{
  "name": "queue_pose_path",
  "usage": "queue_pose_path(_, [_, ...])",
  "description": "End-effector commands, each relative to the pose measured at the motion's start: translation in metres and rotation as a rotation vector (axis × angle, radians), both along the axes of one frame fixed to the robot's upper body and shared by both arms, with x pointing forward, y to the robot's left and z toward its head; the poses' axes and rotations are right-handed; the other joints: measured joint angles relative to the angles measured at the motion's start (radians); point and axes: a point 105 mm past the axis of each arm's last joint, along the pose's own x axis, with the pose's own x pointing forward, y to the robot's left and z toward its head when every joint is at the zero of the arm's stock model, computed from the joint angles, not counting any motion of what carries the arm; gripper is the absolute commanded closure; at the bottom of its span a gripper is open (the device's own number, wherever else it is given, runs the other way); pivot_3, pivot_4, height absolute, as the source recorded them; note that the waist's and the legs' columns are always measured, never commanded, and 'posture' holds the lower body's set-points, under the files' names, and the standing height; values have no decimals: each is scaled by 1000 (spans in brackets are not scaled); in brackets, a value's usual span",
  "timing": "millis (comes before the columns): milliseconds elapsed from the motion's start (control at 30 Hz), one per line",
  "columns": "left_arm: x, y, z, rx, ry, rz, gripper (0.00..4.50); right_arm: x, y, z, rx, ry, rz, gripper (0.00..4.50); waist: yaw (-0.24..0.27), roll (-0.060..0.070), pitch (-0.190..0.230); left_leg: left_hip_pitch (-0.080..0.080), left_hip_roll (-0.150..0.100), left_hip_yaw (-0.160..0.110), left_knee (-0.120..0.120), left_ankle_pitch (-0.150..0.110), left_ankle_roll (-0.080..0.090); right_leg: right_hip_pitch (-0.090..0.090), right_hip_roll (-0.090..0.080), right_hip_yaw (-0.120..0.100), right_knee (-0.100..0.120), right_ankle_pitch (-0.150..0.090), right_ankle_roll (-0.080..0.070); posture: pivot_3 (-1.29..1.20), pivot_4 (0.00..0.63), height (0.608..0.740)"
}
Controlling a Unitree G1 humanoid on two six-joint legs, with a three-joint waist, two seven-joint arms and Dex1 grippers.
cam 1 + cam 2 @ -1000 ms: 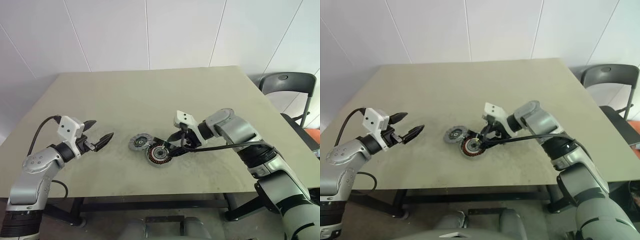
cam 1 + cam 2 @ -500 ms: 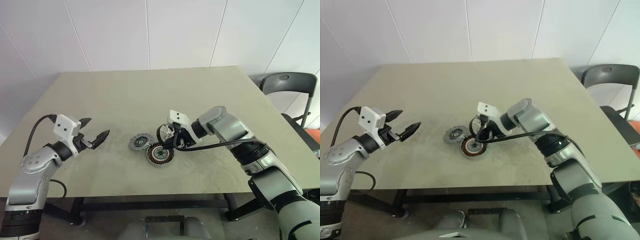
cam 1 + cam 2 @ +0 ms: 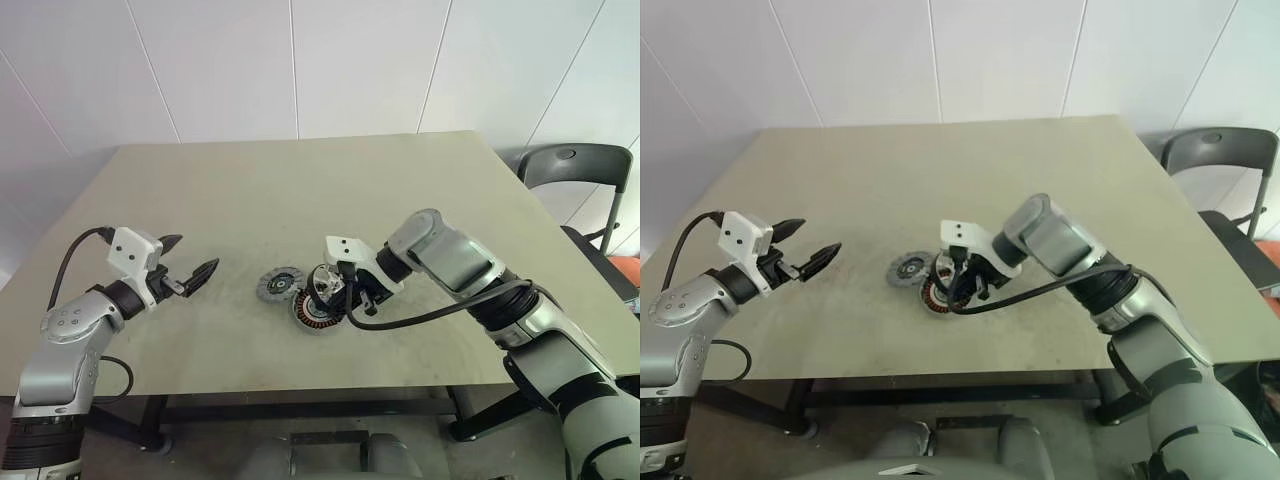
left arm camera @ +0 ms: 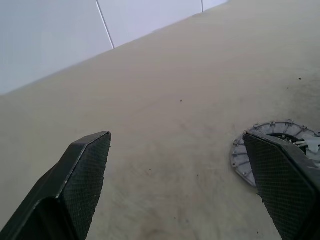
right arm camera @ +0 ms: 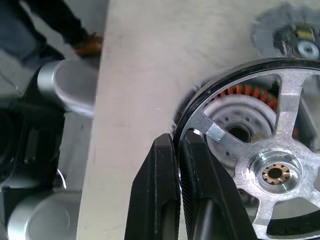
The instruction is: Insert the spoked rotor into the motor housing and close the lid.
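One rotor lifted | right gripper (image 5: 176, 150) now clamps spoked rotor (image 5: 260, 150) over motor housing (image 3: 318, 310) | left gripper (image 3: 190, 270) agape

silver arms, black cables, black hands

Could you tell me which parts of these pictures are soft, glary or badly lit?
Right wrist view: spoked rotor sharp with bright glints on its spokes, lid behind it blurred. Left wrist view: the claw's fingers soft. Head views: even light, faint shadows on the table.
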Motion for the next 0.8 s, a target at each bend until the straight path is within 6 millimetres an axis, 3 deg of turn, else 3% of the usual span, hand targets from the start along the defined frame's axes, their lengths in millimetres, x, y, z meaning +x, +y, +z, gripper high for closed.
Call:
queue_pose_path(33, [2, 0, 11, 25, -50, 2, 0, 4, 8, 7, -13, -132, 104, 4447, 1, 0, 0, 0, 0, 0, 0, 0, 0, 0, 0, 0, 0, 0, 0, 0, 0, 740])
queue_pose_path(433, [-9, -6, 4, -7, -15, -38, 0, 2, 2, -3, -119, -108, 179, 4447, 0, 0, 0, 0, 0, 0, 0, 0, 0, 0, 0, 0, 0, 0, 0, 0, 0, 740])
queue_pose_path(600, [-35, -30, -11, -63, 100, -229, 0, 4, 2, -6, -154, -113, 192, 4447, -1, 0, 0, -1, 0, 0, -1, 0, 0, -1, 0, 0, 0, 0, -1, 0, 0, 740])
queue_pose_path(800, [-56, -44, -21, -118, 172, -367, 0, 3, 6, -8, -165, -101, 211, 4447, 0, 0, 0, 0, 0, 0, -1, 0, 0, -1, 0, 0, 0, -1, -2, 0, 0, 740])
